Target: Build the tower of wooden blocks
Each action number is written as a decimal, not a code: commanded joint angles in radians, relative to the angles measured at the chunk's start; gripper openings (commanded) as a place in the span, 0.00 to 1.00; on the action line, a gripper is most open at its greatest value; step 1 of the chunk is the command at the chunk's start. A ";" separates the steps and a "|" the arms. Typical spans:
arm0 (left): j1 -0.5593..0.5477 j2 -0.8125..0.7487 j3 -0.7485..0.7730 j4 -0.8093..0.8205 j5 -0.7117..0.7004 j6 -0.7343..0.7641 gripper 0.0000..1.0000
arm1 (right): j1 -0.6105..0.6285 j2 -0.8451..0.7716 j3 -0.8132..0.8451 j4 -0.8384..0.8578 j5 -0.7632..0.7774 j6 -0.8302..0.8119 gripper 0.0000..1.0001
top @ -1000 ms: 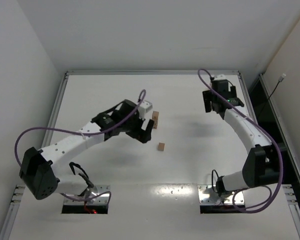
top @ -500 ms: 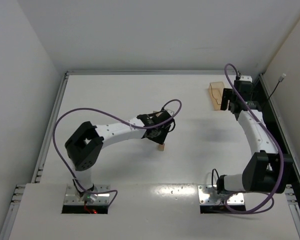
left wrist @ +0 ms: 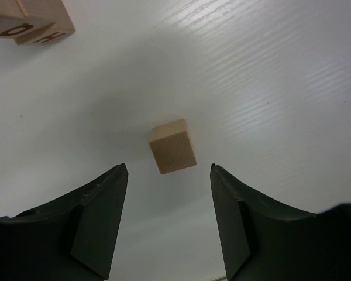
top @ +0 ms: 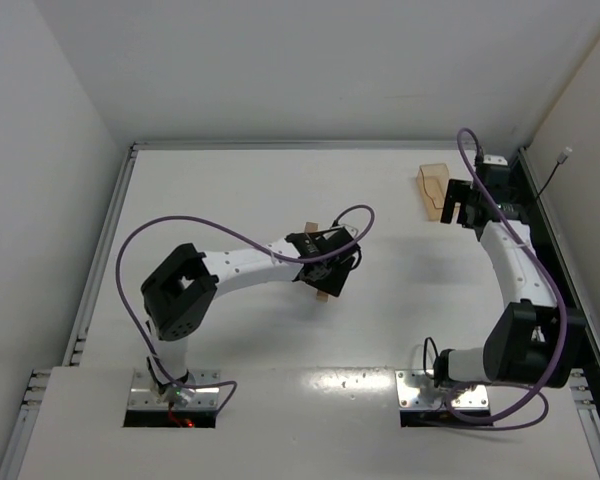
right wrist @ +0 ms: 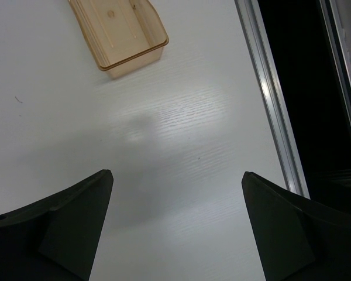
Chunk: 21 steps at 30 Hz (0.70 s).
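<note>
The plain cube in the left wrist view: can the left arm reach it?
Probably yes: the cube lies alone just ahead of the open left gripper, with nothing between them.

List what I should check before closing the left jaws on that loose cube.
1. Left jaws open, nothing held: ok.
2. Loose cube centred in the gap: ok, just beyond the tips, untouched.
3. Cube faces square to the jaws: not ok, slightly turned.
4. Jaws low enough to grip: cannot tell.
5. Lettered blocks clear of the jaws: ok, off at the view's corner.
6. Right jaws out of the way: ok, open and empty near the tray.
</note>
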 commanded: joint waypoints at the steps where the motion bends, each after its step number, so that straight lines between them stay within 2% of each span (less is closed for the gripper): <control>1: -0.016 0.013 0.029 0.018 0.025 0.000 0.56 | -0.006 -0.048 0.012 0.019 -0.027 0.019 0.89; 11: -0.016 0.062 0.039 0.018 0.056 0.009 0.54 | -0.015 -0.082 -0.006 0.028 -0.036 0.019 0.89; 21: -0.016 0.102 0.069 0.007 0.083 0.009 0.47 | -0.015 -0.062 0.012 0.028 -0.065 0.019 0.89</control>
